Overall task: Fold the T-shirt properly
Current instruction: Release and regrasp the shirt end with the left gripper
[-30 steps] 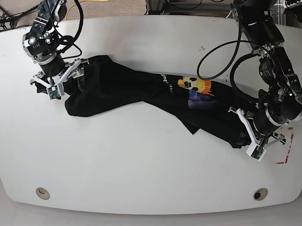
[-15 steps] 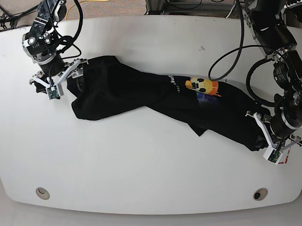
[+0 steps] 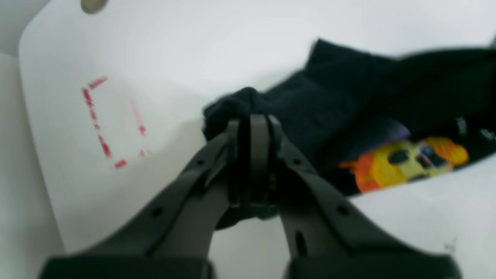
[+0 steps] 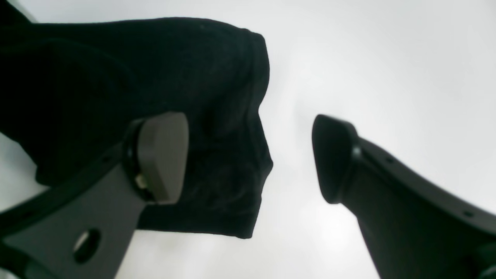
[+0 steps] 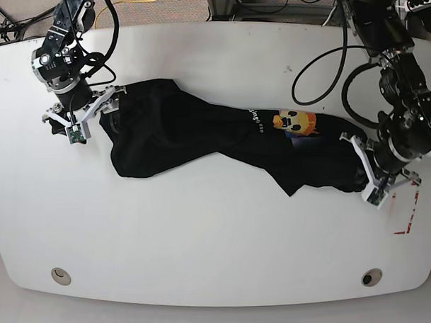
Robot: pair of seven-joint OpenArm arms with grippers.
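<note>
The black T-shirt (image 5: 200, 130) lies stretched in a long band across the white table (image 5: 204, 240), its yellow-orange face print (image 5: 295, 121) up. At the band's right end my left gripper (image 5: 361, 178) is shut on a bunched edge of the T-shirt (image 3: 248, 100); in the left wrist view its fingers (image 3: 259, 131) are pressed together, with the face print (image 3: 407, 162) to their right. My right gripper (image 5: 84, 109) hangs open over the band's left end. One pad (image 4: 162, 155) is over the cloth (image 4: 155, 69) and the other finger (image 4: 333, 155) over bare table.
A red dashed rectangle (image 5: 408, 211) is marked on the table beside my left gripper and shows again in the left wrist view (image 3: 112, 120). Two round holes (image 5: 60, 275) (image 5: 370, 277) sit near the front edge. Cables (image 5: 318, 66) trail across the back right.
My left gripper has dragged the T-shirt's end rightward, then drawn back a little. The whole band has slid to the right and pulled straighter. The right gripper has stayed open in place.
</note>
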